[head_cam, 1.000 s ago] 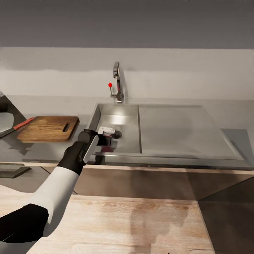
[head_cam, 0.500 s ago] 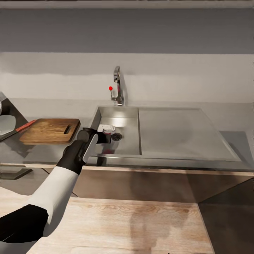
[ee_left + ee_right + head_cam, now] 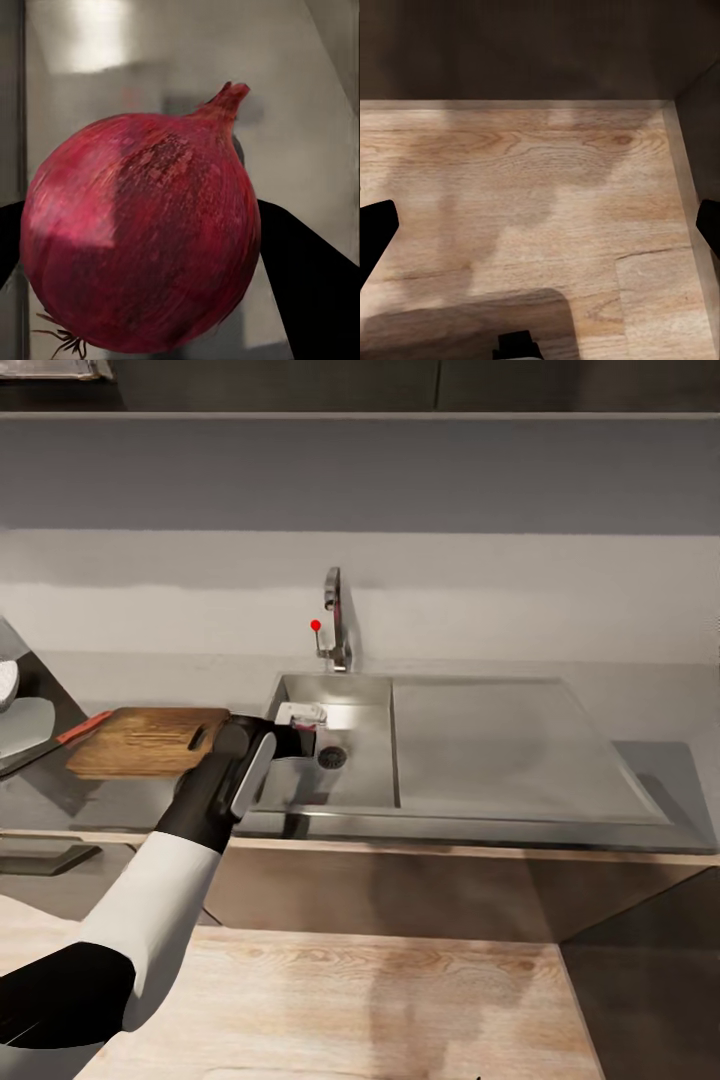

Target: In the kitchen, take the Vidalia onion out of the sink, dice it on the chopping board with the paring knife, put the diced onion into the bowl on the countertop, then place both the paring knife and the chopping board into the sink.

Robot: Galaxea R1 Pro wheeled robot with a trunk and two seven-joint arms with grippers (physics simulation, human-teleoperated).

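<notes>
The kitchen has a grey wall and a steel tabletop above dark cabinets, over a light wood floor. The sink, with its chrome faucet and red-knobbed lever, is set into the tabletop, and the chopping board lies just beside it on the left-arm side. The red-orange handle of the paring knife shows at the board's far end.

The left pincer is above the basin's board-side edge. It is presumably held clear of the rim so that the load can cross to the board.

The head view does not resolve what the left pincer carries. The left wrist view does: a dark-red onion is clamped between the two dark fingers, with root hairs at one end and the stem tip at the other.

The right pincer hangs over the floor, presumably parked, with its fingers spread wide and nothing between them.
</notes>
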